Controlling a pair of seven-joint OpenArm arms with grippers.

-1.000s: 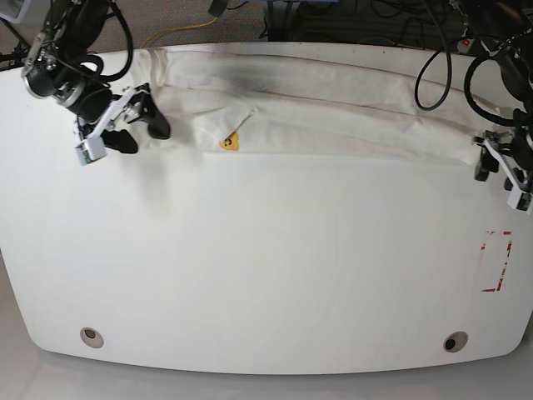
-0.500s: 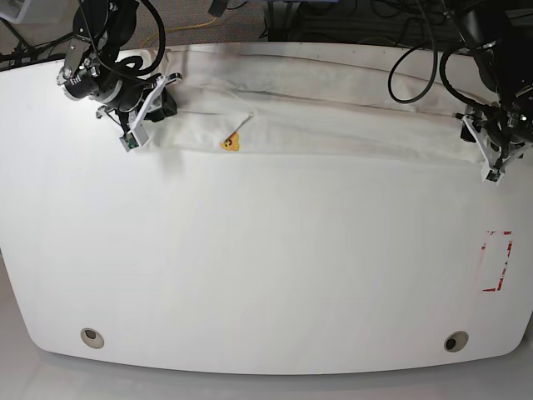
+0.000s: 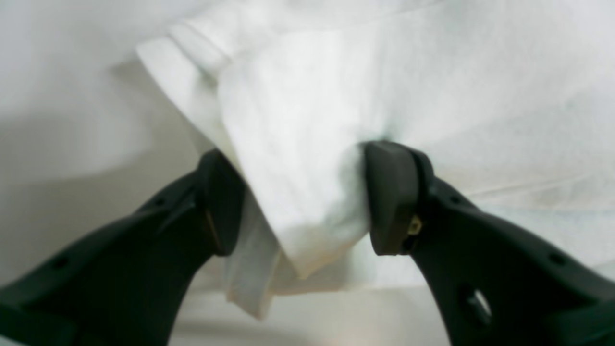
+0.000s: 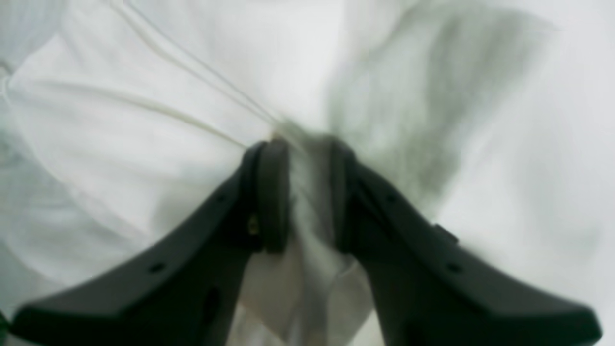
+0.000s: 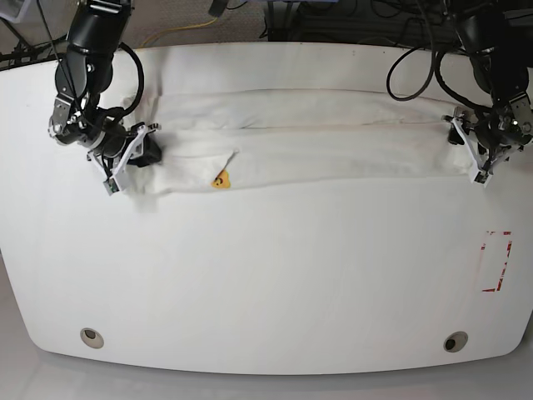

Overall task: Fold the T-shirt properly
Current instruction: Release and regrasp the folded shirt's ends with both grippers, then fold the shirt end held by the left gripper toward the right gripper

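Note:
The white T-shirt (image 5: pixel 316 133) lies as a long folded band across the far half of the table, with a small yellow print (image 5: pixel 221 179) showing near its left end. At that end my right gripper (image 5: pixel 152 152) is shut on a bunched pinch of T-shirt cloth (image 4: pixel 144 144), which sits squeezed in the right gripper (image 4: pixel 307 192). At the band's right end is my left gripper (image 5: pixel 468 148). In the left wrist view the left gripper (image 3: pixel 305 202) is open, and a folded corner of the T-shirt (image 3: pixel 298 120) lies between its fingers.
The white table (image 5: pixel 266 275) has a red-marked rectangle (image 5: pixel 497 261) near its right edge. Two round holes (image 5: pixel 92 337) (image 5: pixel 455 341) sit near the front edge. Black cables hang behind the far edge.
My right gripper has shut on the shirt's left end and pulled it toward the front. My left gripper has moved onto the right end, jaws still wide. The band now lies nearer and flatter.

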